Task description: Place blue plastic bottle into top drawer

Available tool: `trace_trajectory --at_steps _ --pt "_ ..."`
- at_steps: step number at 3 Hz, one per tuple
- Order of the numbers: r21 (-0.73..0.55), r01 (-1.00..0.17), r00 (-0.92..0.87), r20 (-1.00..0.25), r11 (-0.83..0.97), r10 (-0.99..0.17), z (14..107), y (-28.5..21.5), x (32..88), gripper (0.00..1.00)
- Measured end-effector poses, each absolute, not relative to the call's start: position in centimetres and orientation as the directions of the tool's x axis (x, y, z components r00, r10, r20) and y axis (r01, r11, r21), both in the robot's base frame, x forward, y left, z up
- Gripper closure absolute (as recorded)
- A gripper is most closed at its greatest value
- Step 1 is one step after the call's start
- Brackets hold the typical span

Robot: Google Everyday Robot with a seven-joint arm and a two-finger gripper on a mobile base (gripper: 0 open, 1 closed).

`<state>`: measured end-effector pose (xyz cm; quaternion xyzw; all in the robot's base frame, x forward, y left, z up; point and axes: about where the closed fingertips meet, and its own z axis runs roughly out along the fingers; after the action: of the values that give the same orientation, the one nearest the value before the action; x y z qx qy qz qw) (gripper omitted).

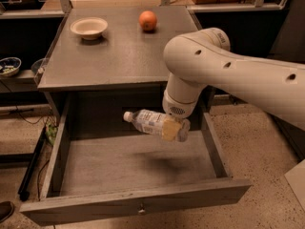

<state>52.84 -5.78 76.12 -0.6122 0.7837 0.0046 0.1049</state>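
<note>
The blue plastic bottle [151,122] lies sideways in the air, white cap to the left, above the open top drawer [138,202]. My gripper [172,130] is shut on the bottle's right end, under the big white arm. The drawer is pulled fully out, its grey floor is bare, and a small knob shows on its front panel. The bottle casts a shadow on the drawer floor below it.
A white bowl [88,27] and an orange [148,20] sit on the grey tabletop [114,56] behind the drawer. A dish [8,66] rests on a low shelf at the left. Cables lie on the speckled floor at the left.
</note>
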Motion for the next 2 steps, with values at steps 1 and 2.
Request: trace_trajectory --at_steps 1,2 --pt "-0.121 -0.961 -0.228 -0.17 0.25 -0.959 76.12 -5.78 52.84 1.0" --pt "-0.113 -0.958 -0.239 -0.189 0.263 -0.953 75.14 -5.57 53.13 1.0"
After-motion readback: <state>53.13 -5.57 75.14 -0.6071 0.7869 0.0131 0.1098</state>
